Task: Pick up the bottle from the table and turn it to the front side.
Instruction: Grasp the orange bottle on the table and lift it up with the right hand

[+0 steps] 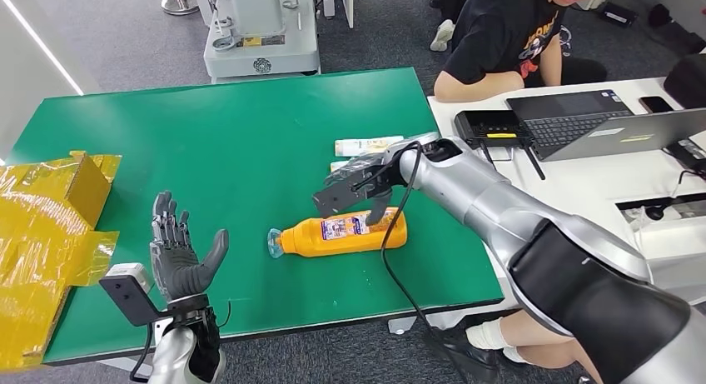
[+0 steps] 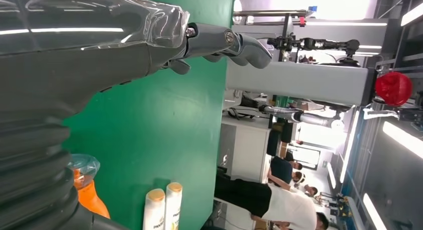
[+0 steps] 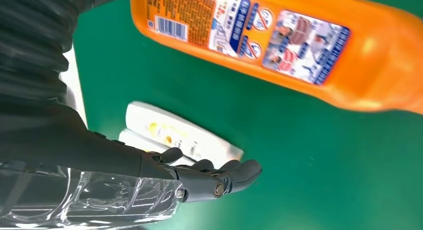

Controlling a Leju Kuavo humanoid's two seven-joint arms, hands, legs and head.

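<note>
Orange plastic bottle point(image 1: 343, 232) with clear cap lies on its side on green table point(image 1: 233, 142). My right hand point(image 1: 360, 187) hovers over it, fingers apart, holding nothing. My left hand point(image 1: 179, 252) spread wide, empty.

A green tabletop point(image 1: 216, 142) stands on grey carpet point(image 1: 108, 34). To its right, a white desk point(image 1: 583, 180) carries open laptops point(image 1: 574, 117), with a seated person point(image 1: 508, 34) behind it. A pale machine base point(image 1: 258, 34) sits beyond the far edge.
</note>
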